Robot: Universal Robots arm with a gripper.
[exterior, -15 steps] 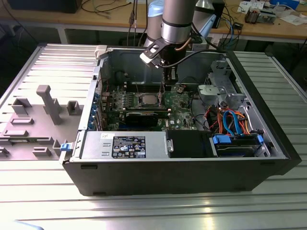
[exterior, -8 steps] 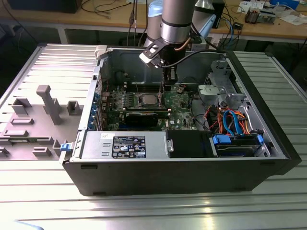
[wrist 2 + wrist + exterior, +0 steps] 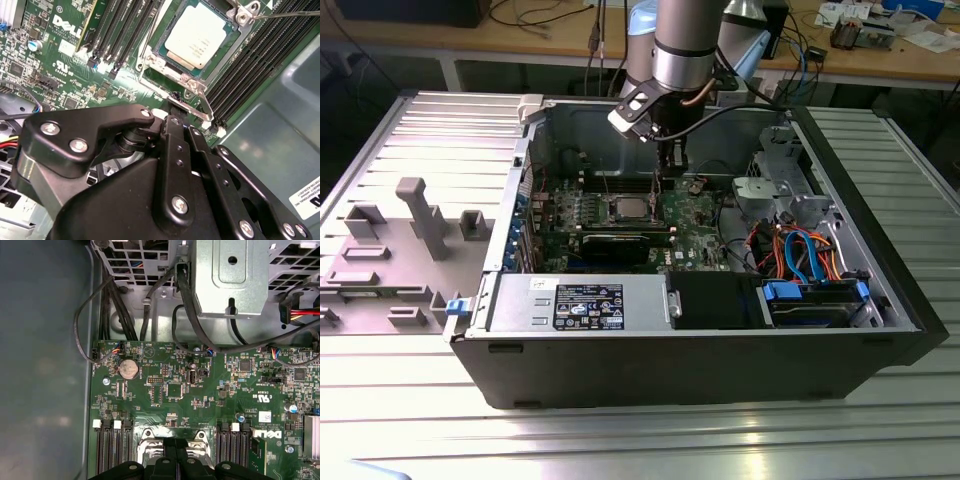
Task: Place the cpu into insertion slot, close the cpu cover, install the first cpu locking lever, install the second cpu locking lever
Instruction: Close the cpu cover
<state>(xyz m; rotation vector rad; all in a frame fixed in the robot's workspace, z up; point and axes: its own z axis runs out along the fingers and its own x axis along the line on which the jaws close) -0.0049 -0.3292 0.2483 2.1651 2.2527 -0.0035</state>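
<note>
I see the cpu [image 3: 628,208] lying flat, metal top up, in the insertion slot [image 3: 611,213], with the cpu cover [image 3: 195,86] standing open beside it. Just to the exterior view's right, my gripper [image 3: 670,172] points straight down, fingers [image 3: 172,127] pinched fully together, tips at the cover's edge.

Ribbed metal table [image 3: 420,430], with a seemingly wooden workbench [image 3: 470,42] behind.
</note>
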